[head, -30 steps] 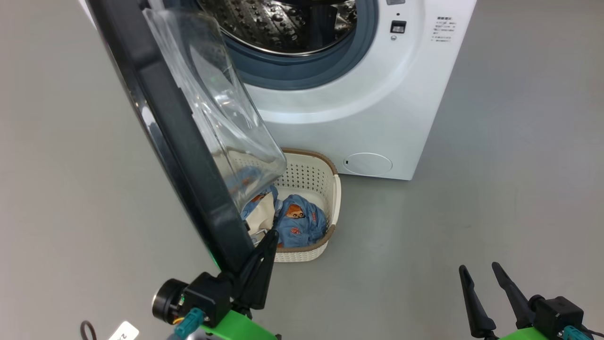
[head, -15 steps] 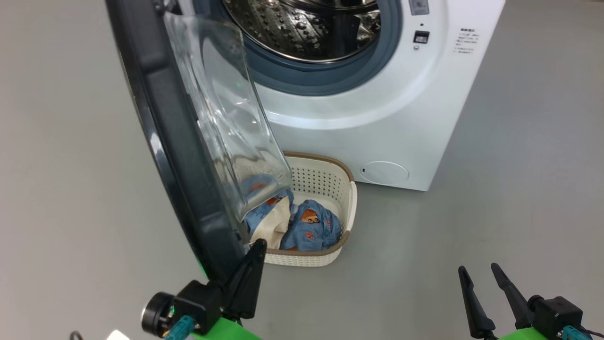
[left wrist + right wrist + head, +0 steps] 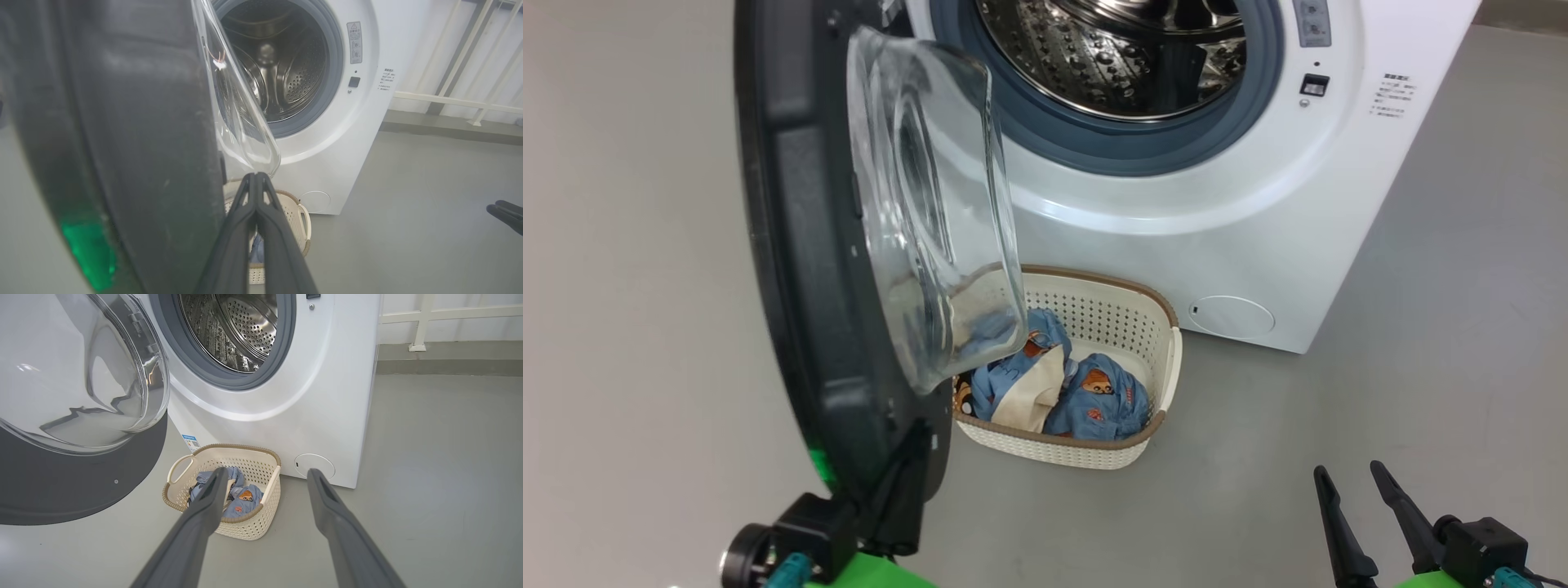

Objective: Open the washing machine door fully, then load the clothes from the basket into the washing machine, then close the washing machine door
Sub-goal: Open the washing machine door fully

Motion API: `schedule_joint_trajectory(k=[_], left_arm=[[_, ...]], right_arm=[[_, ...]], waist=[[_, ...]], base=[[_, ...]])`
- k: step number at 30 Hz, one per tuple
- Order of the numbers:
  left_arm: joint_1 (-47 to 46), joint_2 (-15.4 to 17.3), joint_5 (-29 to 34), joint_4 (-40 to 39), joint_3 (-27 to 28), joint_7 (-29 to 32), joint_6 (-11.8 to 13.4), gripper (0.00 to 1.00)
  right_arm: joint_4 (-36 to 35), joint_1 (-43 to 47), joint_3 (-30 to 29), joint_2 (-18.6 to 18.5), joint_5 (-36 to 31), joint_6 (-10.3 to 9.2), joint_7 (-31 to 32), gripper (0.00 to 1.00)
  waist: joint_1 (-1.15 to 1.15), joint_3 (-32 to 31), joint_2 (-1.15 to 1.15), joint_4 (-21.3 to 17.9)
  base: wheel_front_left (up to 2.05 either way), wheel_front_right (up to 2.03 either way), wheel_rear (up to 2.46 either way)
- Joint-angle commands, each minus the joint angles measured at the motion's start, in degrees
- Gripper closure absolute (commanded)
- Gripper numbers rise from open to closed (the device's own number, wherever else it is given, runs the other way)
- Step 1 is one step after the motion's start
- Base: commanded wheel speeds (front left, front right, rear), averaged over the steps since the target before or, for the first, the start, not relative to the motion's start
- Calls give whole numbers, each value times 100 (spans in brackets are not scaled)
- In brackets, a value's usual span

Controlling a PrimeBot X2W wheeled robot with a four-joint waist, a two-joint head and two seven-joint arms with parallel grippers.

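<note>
Hovering low at the right, the right claw (image 3: 1347, 475) stands wide and empty over the grey floor (image 3: 1421, 384). Left claw (image 3: 917, 431) is pressed narrow, fingers together with nothing between them, lying along the lower inner edge of the washing machine door (image 3: 796, 245); whether it touches, I cannot tell. The door is swung out to the left, its glass bowl (image 3: 931, 212) bulging towards the machine. Just beyond, the basket (image 3: 1086, 451) sits on the floor close before the washing machine (image 3: 1176, 253), with the clothes (image 3: 1103, 400) heaped inside the basket. Farther back, the steel drum (image 3: 1127, 57) shows through the open mouth.
</note>
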Motion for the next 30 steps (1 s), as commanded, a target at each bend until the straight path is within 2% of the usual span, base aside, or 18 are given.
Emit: schedule_joint_trajectory(k=[1, 17, 30], left_arm=[[-100, 154, -48, -105, 338, -2, 109, 100], [-319, 393, -263, 360, 836, -194, 231, 100], [-554, 393, -333, 731, 1002, -394, 276, 100]], right_arm=[[-120, -73, 159, -57, 49, 35, -69, 0], [-229, -124, 198, -129, -43, 35, -68, 0], [-726, -221, 380, -104, -380, 35, 44, 0]], waist=[[0, -12, 0, 36], [0, 72, 0, 232], [0, 10, 0, 493]], base=[[0, 0, 0], [0, 0, 0], [0, 0, 0]])
